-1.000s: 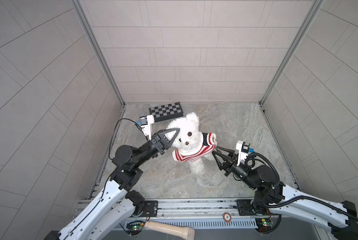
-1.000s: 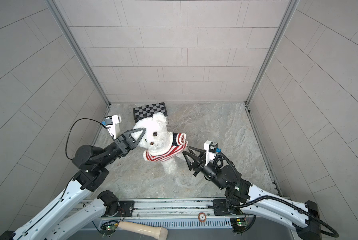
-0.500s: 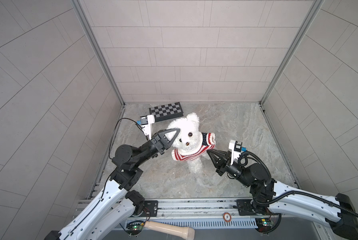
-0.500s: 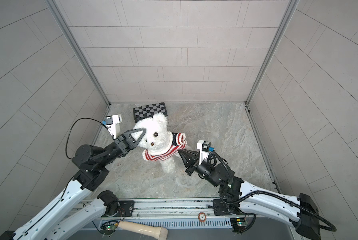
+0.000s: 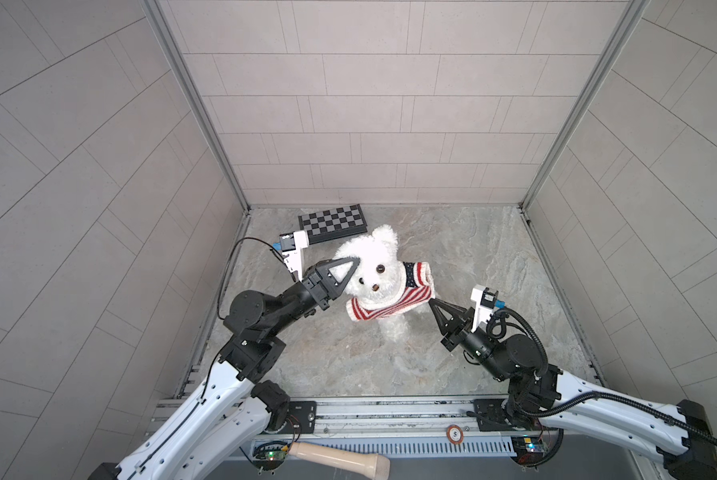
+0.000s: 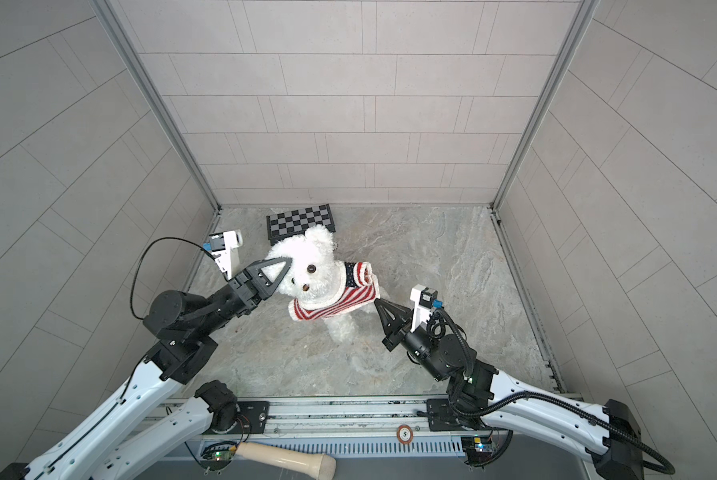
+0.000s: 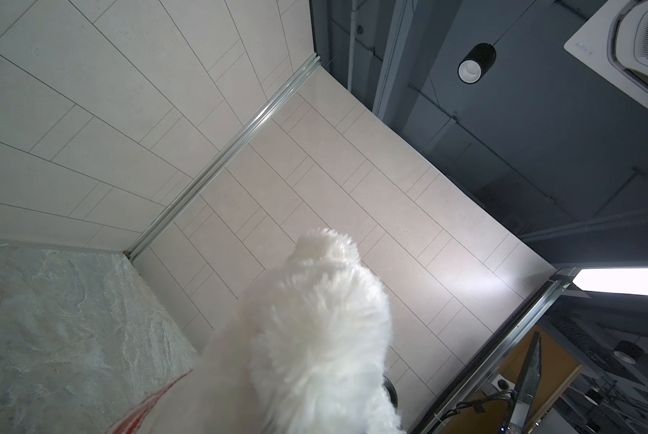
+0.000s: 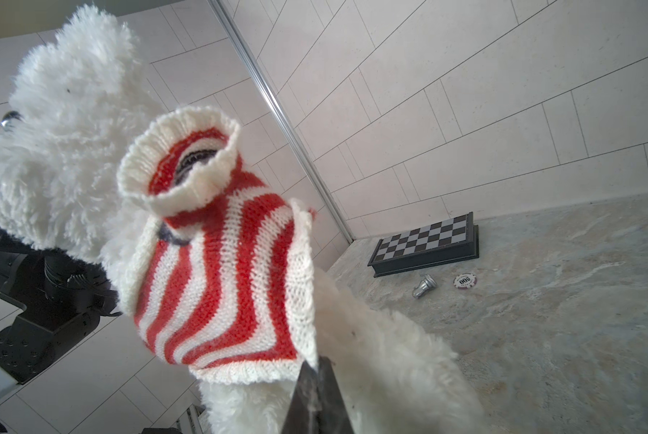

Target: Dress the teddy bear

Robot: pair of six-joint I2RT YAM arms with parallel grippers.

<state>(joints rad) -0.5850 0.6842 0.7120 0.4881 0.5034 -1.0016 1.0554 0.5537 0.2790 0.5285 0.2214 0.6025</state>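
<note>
Marble-look tabletop [image 5: 348,365] is sitting inside pale tiled walls [image 5: 390,124], pretty bare setup. Closest to the camera, a beige handle [image 5: 340,457] is lying below the front rail [image 5: 390,411] that both arms are rising from. Next up, the right gripper [image 5: 432,302] is reaching in from the right, jaws pressed fully together, tips touching the bottom corner of the red-and-white striped sweater [image 5: 390,301]; honestly can't tell whether any knit is actually caught between them. That sweater is wrapping the torso of the teddy bear [image 5: 373,266], with one sleeve [image 8: 179,158] sticking out sideways, its cuff facing the right wrist camera. The teddy bear is being held upright over the middle-left of the tabletop, legs dangling down, face tilting up in both top views. On its other side the left gripper [image 5: 356,261] is clamping closed on the fur at its ear. Further back, a poker chip [image 8: 464,281] and a silver chess piece [image 8: 424,291] are lying just beside a folded chessboard [image 5: 334,223], which is sitting at the far edge of the tabletop.
</note>
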